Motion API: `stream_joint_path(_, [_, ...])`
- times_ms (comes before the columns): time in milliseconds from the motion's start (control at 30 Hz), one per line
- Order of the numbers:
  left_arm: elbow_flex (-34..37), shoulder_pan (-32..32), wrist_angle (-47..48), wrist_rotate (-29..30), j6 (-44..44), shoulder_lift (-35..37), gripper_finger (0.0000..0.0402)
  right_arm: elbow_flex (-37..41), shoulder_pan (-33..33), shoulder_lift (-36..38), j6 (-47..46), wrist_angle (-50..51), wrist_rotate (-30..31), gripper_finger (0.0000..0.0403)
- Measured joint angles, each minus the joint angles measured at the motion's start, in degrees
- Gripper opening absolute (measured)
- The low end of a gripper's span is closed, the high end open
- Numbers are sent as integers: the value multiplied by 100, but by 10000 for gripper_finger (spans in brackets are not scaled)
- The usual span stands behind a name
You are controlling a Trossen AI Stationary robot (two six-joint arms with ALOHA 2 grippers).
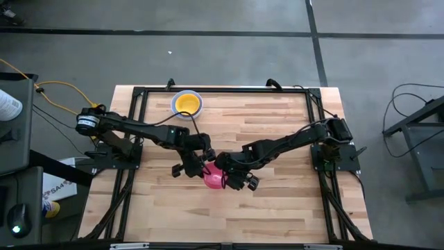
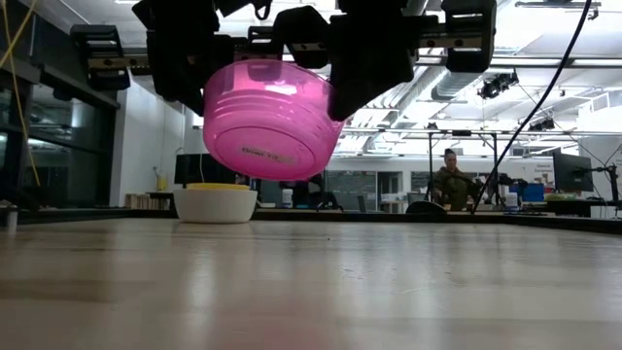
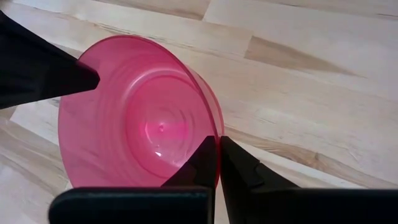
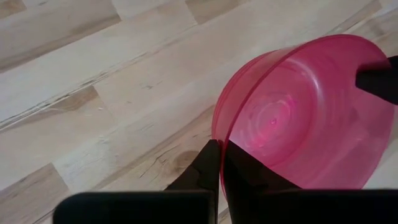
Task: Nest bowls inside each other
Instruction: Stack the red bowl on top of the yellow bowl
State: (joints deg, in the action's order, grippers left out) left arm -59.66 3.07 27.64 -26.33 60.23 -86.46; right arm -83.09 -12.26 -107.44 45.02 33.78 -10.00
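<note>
Both hands — left hand, right hand — pinch the pink bowl's rim, lifted off the table.

Glossy translucent plastic bowl, wood table

The counter is of pale wooden planks, edged by a black metal frame. Around it lies a grey concrete floor crossed by dark seams. To the left a yellow cable trails past a dark stand, and to the right a grey metal rack stands with loose black cables beside it. Seen level across the counter, the far room is a high hall with a white ceiling, ducts and lamps. A person sits far right among desks and monitors. Dark window frames rise at left.
</note>
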Motion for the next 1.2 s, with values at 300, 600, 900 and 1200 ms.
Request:
stream_joint_path(300, [0,0,15,-2,-44,2,1,0,-289,7,-11,-217,819,39])
stream_joint_path(600, [-2,-9,-67,10,-127,9,0,0,-606,7,-39,-441,1643,103])
stream_joint_path(900, [-11,-11,-22,8,-245,15,0,0,-854,42,-324,-529,2755,121])
stream_joint_path(1200, [-13,-9,47,32,-332,15,0,-9,-1230,300,-408,-725,4106,134])
